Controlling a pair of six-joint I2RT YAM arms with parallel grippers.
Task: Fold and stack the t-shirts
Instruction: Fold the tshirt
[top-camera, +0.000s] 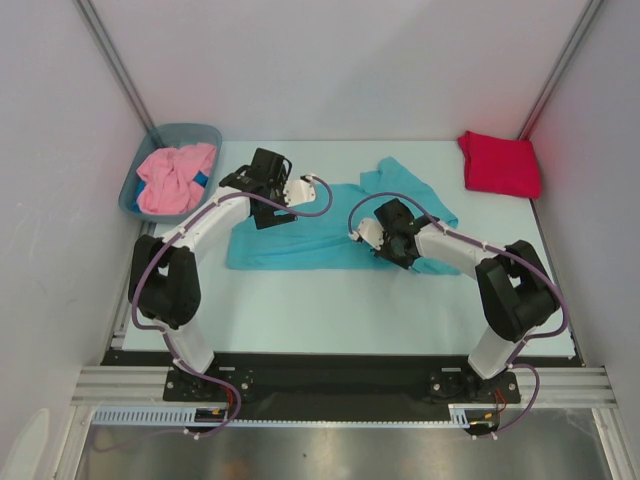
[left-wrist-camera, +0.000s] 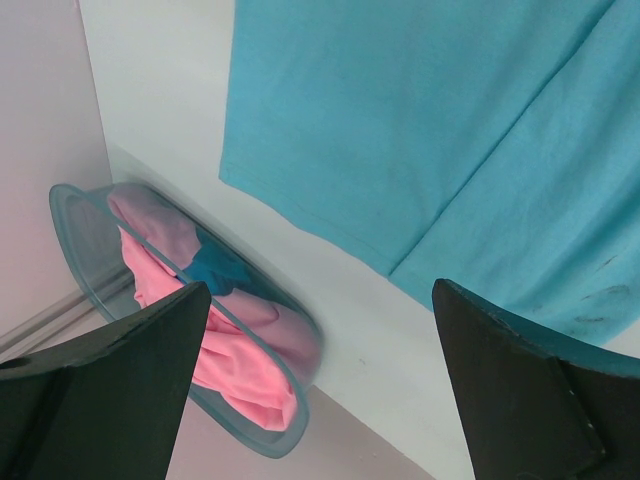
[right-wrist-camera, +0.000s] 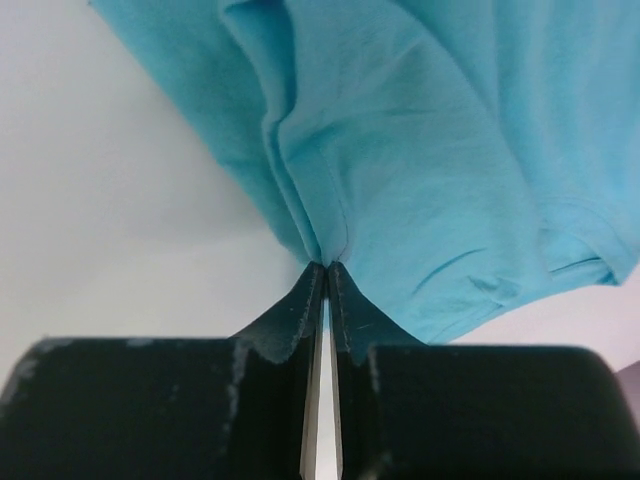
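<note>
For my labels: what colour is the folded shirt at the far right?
The shirt is crimson red; top view shows it best.

I'm driving a rig in a robotics lab's test cell, not a home: plain white panels (top-camera: 330, 60) wall in a pale tabletop (top-camera: 300, 310) on three sides, framed by bare aluminium posts (top-camera: 115, 62). The left arm (top-camera: 185, 270) and right arm (top-camera: 500, 290) stand on a black base plate (top-camera: 330, 375) beside slotted aluminium rail (top-camera: 110, 385), with purple cables (top-camera: 135, 290) looped along them and a slotted cable duct (top-camera: 140, 414) at the near edge.
</note>
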